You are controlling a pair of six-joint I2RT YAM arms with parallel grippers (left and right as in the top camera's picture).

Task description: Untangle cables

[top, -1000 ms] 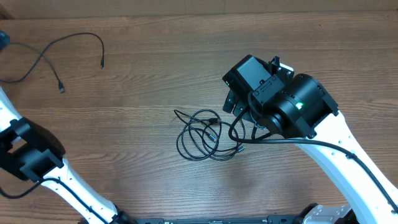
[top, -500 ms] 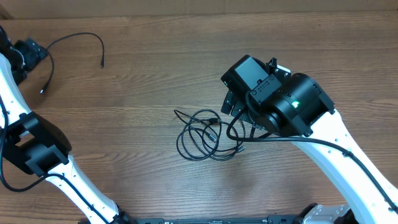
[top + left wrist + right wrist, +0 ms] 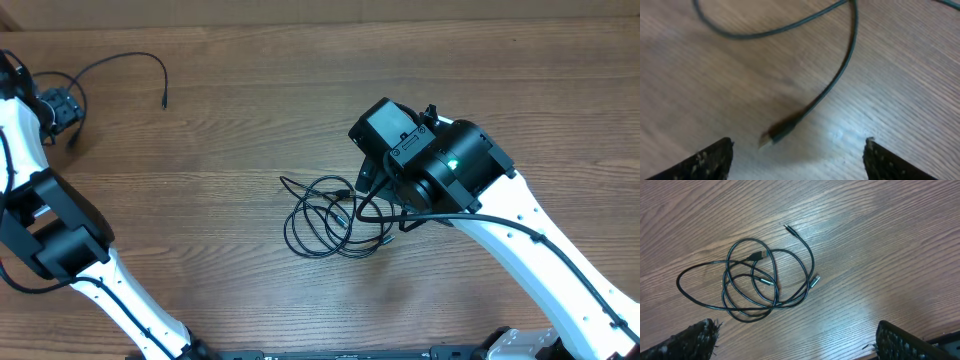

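Observation:
A tangle of thin black cables (image 3: 330,215) lies looped in the middle of the table. The right wrist view shows the tangle (image 3: 767,281) with silver-tipped plugs, ahead of my right gripper (image 3: 797,342), which is open and empty. From overhead the right gripper (image 3: 372,172) hangs just right of the tangle. A separate loose cable (image 3: 165,88) curves across the far left. Its plug end (image 3: 776,136) lies on the wood just ahead of my open left gripper (image 3: 799,160), between the lines of the two fingers and untouched. Overhead, the left gripper (image 3: 62,108) sits over that cable's left end.
The wooden table's far edge (image 3: 320,22) runs along the top of the overhead view. The left arm's white links (image 3: 110,290) cross the near left corner, and the right arm's link (image 3: 540,260) crosses the near right.
My left gripper has swung into view at the far left and come down over the loose cable's plug end, its jaws narrowing a little. My right gripper has stayed almost in place beside the tangle.

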